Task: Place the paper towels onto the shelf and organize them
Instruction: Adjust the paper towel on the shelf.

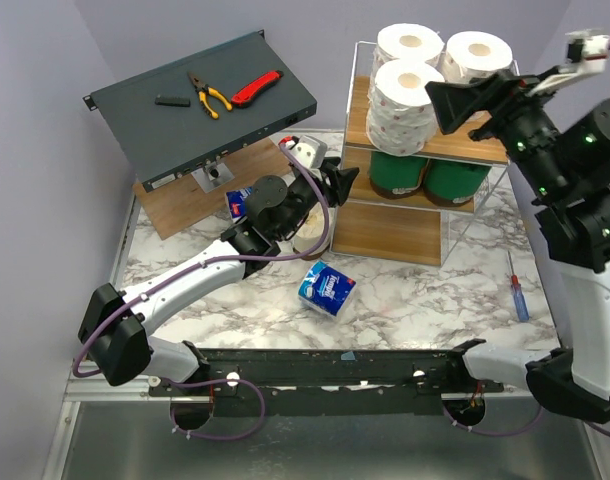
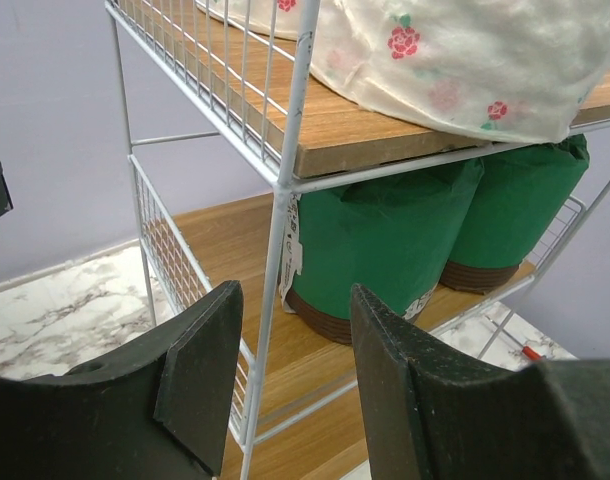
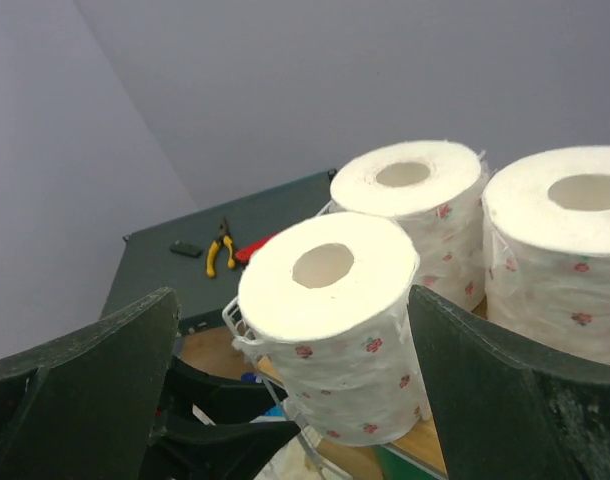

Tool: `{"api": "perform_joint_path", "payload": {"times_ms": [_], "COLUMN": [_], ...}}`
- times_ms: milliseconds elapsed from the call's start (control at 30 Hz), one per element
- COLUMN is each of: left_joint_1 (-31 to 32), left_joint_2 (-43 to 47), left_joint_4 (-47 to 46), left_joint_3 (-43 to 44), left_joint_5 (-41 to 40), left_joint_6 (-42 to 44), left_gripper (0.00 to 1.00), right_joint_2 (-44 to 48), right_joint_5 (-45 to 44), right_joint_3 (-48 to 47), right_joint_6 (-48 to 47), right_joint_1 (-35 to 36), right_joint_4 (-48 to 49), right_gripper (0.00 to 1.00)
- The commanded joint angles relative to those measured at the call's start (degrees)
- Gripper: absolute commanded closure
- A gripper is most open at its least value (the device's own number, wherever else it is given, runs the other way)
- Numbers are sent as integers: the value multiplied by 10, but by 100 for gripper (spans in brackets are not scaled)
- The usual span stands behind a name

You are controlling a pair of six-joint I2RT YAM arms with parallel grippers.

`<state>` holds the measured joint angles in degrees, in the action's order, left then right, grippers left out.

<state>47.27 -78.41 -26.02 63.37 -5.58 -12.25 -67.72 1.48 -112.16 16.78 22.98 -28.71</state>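
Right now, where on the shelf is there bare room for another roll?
The middle tier has bare board beside the two green rolls, and the bottom tier looks bare. The top tier holds three white rolls, with bare board at its front right.

From above, the left arm (image 1: pixel 200 275) covers most of a cream roll (image 1: pixel 307 243) and part of a blue pack (image 1: pixel 237 203), and the top board (image 1: pixel 357 115) hides the upper ends of the green rolls (image 1: pixel 397 178). The black item (image 1: pixel 172 100) on the grey box (image 1: pixel 135 120) is too small to name. The left wrist view's top edge cuts off the printed rolls (image 2: pixel 455 60); the right wrist view's right edge cuts one.
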Motion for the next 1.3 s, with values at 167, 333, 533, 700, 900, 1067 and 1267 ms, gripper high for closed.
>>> {"api": "perform_joint_path", "payload": {"times_ms": [167,333,533,700,900,1067,1267], "left_joint_1": [-1,0,0,-1,0,-1,-1], "left_joint_2": [13,15,12,6,5,5,5], "left_joint_4": [7,13,17,21,19,18,11], "left_joint_3": [4,4,7,15,16,14,8], "left_joint_5": [-2,-5,-3,3,4,10,13], "left_joint_6": [-16,-16,-19,-24,-27,-25,-18], "left_gripper": [49,49,50,49,49,51,57], "right_joint_2": [-24,-19,5,1,-11,0,34], "right_joint_5": [49,26,-6,-47,-117,-187,-293], "right_joint_3": [46,72,113,133,142,167,197], "right_joint_6": [-6,-21,-35,-46,-52,-43,-49], "right_joint_1": [10,29,32,38,48,48,47], "right_joint_4": [-44,-38,-25,-29,-14,7,25], "right_gripper": [0,0,0,0,0,0,0]}}
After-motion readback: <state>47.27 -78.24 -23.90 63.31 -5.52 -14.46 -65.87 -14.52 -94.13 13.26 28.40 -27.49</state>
